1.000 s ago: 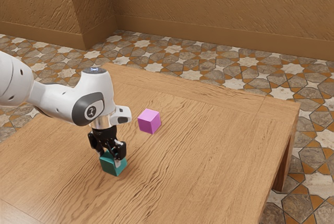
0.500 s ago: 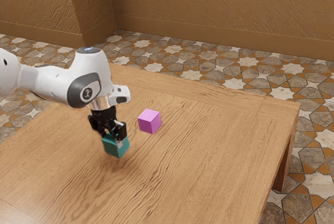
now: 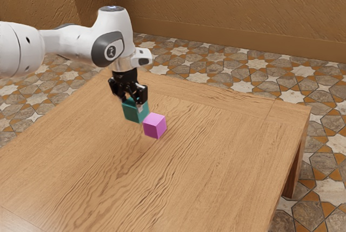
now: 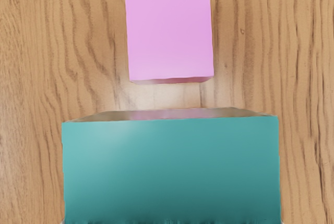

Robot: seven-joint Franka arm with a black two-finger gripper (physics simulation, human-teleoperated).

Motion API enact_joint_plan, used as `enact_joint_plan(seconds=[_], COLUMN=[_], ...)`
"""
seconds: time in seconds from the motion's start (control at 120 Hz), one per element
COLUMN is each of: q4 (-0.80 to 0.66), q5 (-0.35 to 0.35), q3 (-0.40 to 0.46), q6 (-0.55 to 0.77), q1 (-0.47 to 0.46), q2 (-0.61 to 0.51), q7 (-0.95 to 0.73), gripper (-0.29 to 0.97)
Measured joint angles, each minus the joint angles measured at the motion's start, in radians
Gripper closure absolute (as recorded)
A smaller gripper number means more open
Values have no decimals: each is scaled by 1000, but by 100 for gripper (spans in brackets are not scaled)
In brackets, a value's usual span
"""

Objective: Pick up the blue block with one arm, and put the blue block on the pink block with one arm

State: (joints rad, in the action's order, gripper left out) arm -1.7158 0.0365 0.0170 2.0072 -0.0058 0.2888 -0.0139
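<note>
My black gripper (image 3: 133,100) is shut on the teal-blue block (image 3: 135,111) and holds it in the air above the wooden table (image 3: 216,156). The pink block (image 3: 154,125) rests on the table just to the exterior view's right of the held block and lower than it. In the wrist view the blue block (image 4: 171,166) looms large under my hand, with the pink block (image 4: 169,35) on the wood just beyond it. A gap of bare table separates the two there.
The table's far edge (image 3: 216,99) runs behind the blocks and its right edge (image 3: 300,145) drops to a patterned tile floor (image 3: 303,80). Brown walls stand at the back.
My arm has lifted the blue block off the table and carried it up and toward the exterior view's right, from in front of the pink block to just beside it.
</note>
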Motion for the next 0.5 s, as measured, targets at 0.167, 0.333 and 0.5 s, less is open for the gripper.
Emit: enact_joint_plan(seconds=[0.167, 0.333, 0.5], q4=[166, 280, 326], q5=[9, 12, 13], q3=[4, 6, 6], q6=[-66, -119, -146], q1=[0, 0, 0], q2=[119, 221, 260], q7=[-2, -4, -6], gripper=[33, 33, 33])
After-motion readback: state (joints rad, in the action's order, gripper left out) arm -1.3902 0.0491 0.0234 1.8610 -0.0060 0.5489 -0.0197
